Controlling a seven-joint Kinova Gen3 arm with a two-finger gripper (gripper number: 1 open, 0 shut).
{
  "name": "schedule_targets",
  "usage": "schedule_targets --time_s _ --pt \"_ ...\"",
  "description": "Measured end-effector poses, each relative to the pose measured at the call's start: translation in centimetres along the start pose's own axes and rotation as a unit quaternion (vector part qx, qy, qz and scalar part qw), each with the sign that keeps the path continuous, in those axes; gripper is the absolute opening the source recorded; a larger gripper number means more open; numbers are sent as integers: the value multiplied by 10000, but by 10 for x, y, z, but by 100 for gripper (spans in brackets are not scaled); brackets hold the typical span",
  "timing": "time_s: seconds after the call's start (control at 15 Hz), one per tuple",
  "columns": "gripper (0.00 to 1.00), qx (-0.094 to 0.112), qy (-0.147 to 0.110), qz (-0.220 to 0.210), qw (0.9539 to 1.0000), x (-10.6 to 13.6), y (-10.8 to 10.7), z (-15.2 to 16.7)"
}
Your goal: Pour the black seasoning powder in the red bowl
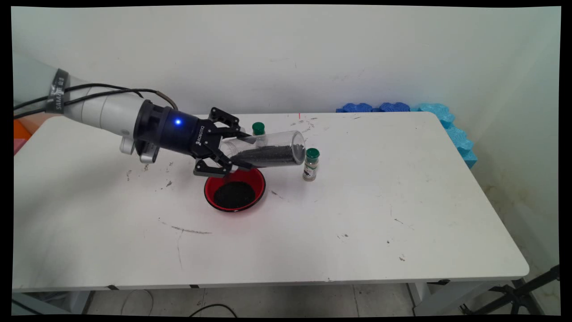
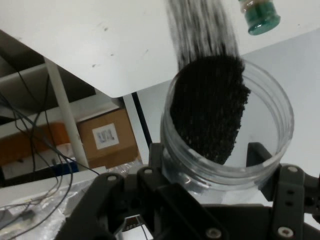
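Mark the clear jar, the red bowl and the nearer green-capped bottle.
clear jar [image 1: 272, 152]: main view, on its side wall over the dark grains.
red bowl [image 1: 210, 190]: main view, on its left inner rim.
green-capped bottle [image 1: 311, 167]: main view, on its labelled body.

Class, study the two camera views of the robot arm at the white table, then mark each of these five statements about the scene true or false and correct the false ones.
1. The gripper is shut on a clear jar tipped onto its side. True.
2. The clear jar is empty. False: dark grains lie inside it, and the hand view shows them streaming from its mouth.
3. A red bowl on the white table holds a dark pile. True.
4. The spice bottle beside the jar's mouth has a red cap. False: its cap is green.
5. The red bowl lies overturned. False: it sits upright, below the gripper.
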Motion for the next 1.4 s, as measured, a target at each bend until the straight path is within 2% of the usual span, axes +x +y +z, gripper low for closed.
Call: schedule_targets --time_s 0.73,1.4 --pt "0 -237 -152 -396 9988 -1 -1 1" --pt "0 -417 -287 -561 9971 -1 2 3"
